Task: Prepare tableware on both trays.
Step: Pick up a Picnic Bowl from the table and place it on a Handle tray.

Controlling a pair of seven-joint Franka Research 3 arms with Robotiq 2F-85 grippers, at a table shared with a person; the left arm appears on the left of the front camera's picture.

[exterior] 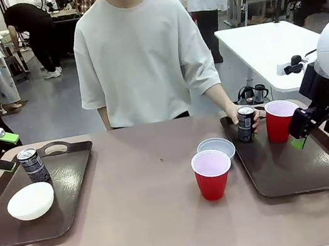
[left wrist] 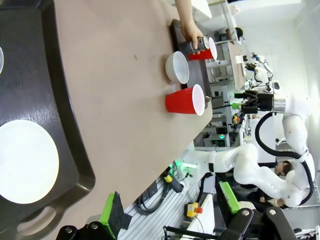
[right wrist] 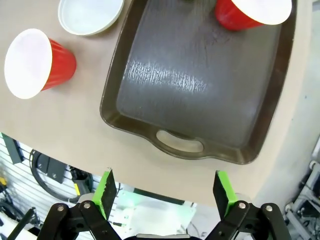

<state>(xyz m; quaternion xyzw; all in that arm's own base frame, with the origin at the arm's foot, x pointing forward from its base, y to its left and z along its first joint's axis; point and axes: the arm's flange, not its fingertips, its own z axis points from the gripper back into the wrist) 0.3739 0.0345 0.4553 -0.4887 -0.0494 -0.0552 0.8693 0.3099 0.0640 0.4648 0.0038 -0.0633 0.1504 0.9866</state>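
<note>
1. Tableware on left tray [exterior: 68,191]: one dark can [exterior: 33,165] stands upright at the far side. One white bowl [exterior: 31,201] sits at the near side, apart from the can.
2. On right tray [exterior: 300,169]: second can [exterior: 247,124] stands upright at the far left corner, with a person's hand [exterior: 235,114] wrapped around it. One red cup [exterior: 280,120] stands upright just beside it.
3. On worktop [exterior: 151,227], between the trays: second red cup [exterior: 212,174] stands upright. Second white bowl [exterior: 216,149] sits behind it, just beside the right tray's rim.
4. Left end effector [left wrist: 167,207]: fingers wide apart, nothing between them. It is at the left tray's outer edge, near the dark can.
5. Right end effector [right wrist: 162,192]: fingers wide apart, empty. It is above the right tray, at its near end, away from the red cup there.
</note>
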